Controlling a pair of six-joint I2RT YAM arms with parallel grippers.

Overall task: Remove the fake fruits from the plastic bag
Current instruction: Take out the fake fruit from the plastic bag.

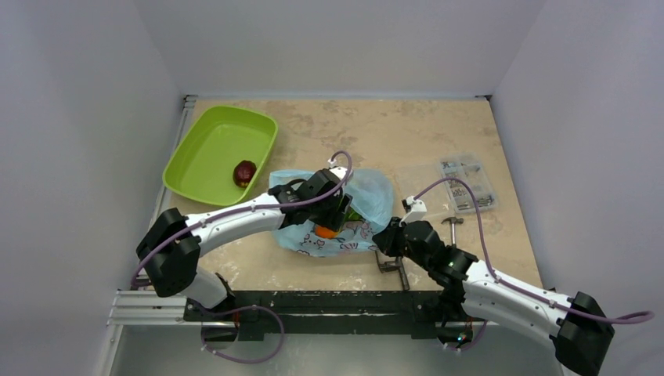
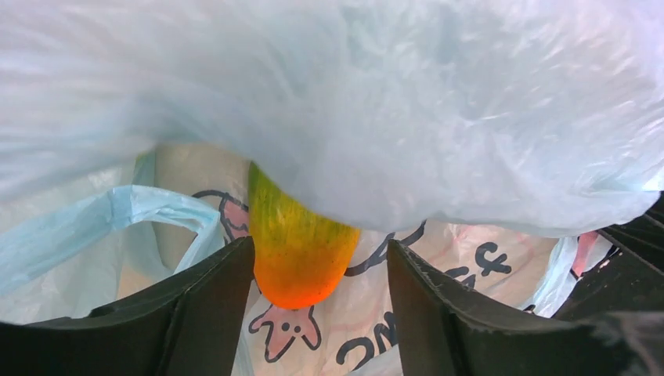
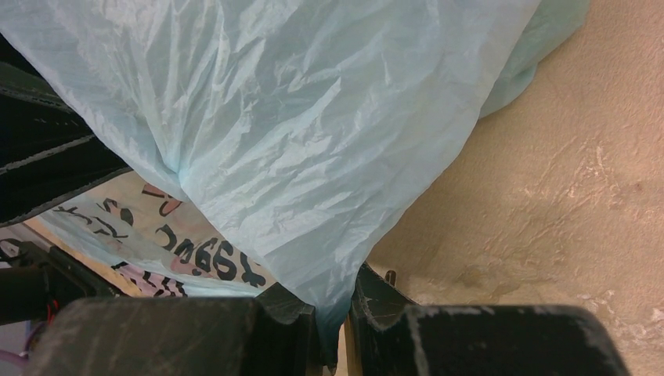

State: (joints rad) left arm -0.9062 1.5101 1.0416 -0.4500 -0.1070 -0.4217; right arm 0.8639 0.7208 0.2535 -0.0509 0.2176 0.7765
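Note:
The light-blue plastic bag (image 1: 368, 196) lies mid-table with its printed side down. My left gripper (image 1: 333, 219) is open inside the bag mouth. An orange and green fruit (image 2: 301, 251) sits between its fingers (image 2: 207, 305), touching the left one; it also shows in the top view (image 1: 326, 231). A green fruit (image 1: 354, 213) peeks out beside it. My right gripper (image 1: 389, 239) is shut on the bag's edge (image 3: 344, 298) and holds the film (image 3: 313, 117) up. A dark red fruit (image 1: 245, 172) lies in the lime-green tray (image 1: 196, 149).
A clear parts box (image 1: 458, 184) stands right of the bag. A small metal hammer (image 1: 452, 223) and a clamp (image 1: 391, 266) lie near the front edge by my right arm.

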